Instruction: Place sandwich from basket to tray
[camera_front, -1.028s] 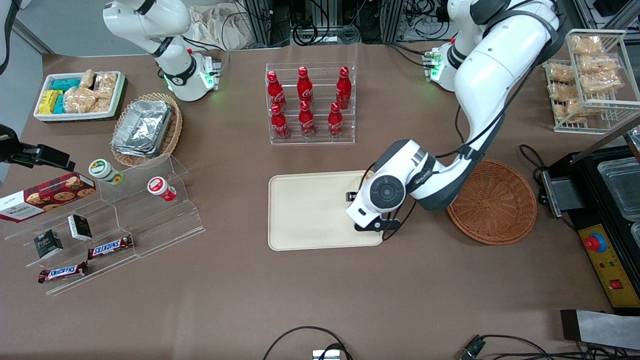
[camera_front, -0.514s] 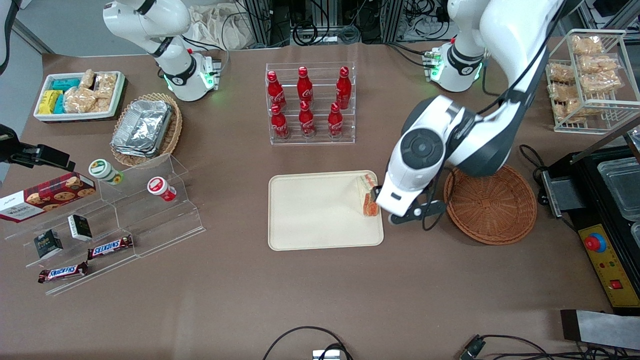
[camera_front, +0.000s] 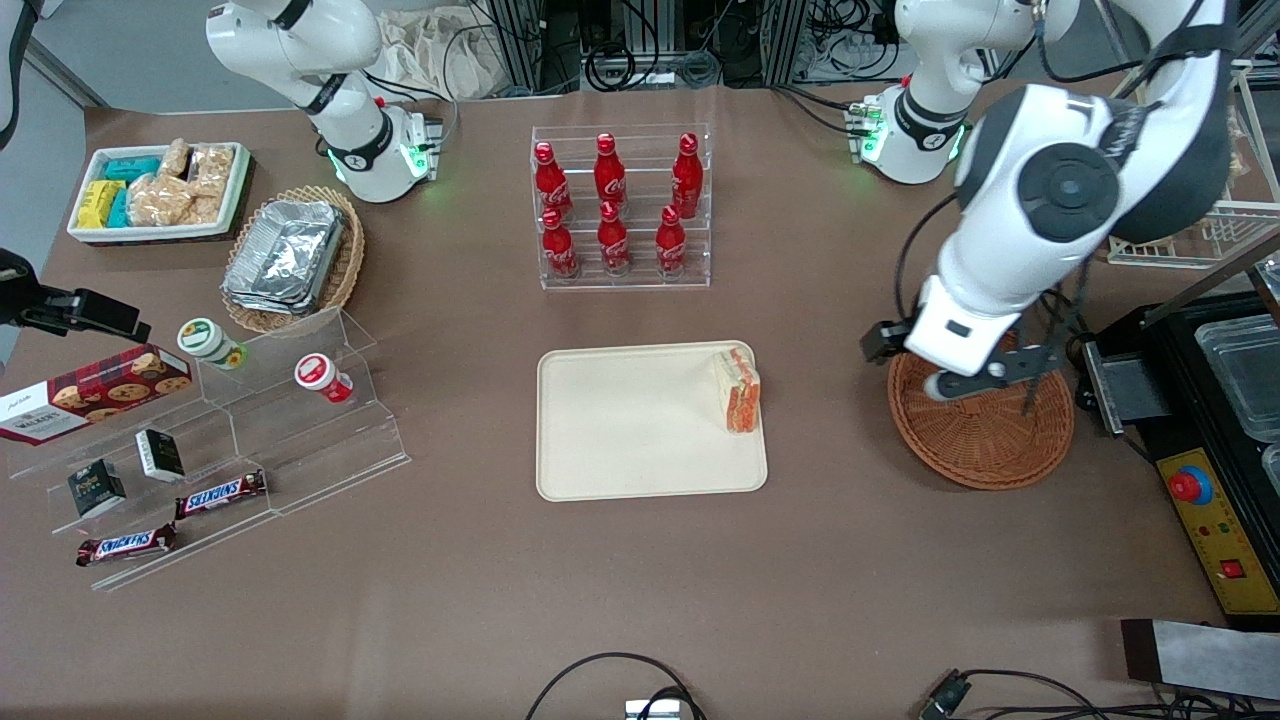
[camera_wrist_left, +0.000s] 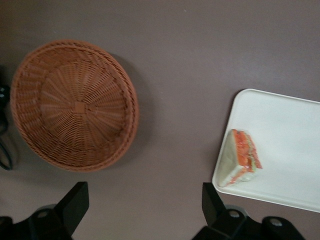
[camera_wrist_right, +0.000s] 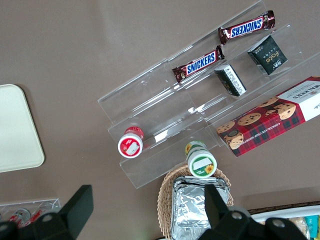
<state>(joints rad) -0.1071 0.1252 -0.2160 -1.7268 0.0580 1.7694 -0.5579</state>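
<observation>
The sandwich (camera_front: 740, 390), a wrapped white wedge with red-orange filling, lies on the beige tray (camera_front: 620, 420) near the tray's edge toward the working arm's end. It also shows in the left wrist view (camera_wrist_left: 241, 157) on the tray (camera_wrist_left: 290, 150). The reddish-brown wicker basket (camera_front: 980, 440) is empty and stands beside the tray; it also shows in the wrist view (camera_wrist_left: 75, 105). My left gripper (camera_front: 900, 345) hangs high above the basket's rim and the bare table between basket and tray. It is open and empty (camera_wrist_left: 145, 200).
A clear rack of red bottles (camera_front: 620, 205) stands farther from the camera than the tray. A black appliance (camera_front: 1200, 400) and a wire rack of snacks (camera_front: 1180, 150) lie at the working arm's end. Acrylic steps with snacks (camera_front: 250, 430) and a foil-container basket (camera_front: 290, 260) lie toward the parked arm's end.
My left gripper let go of the sandwich on the tray, rose, and moved sideways from the tray to above the basket's rim. The sandwich stays on the tray.
</observation>
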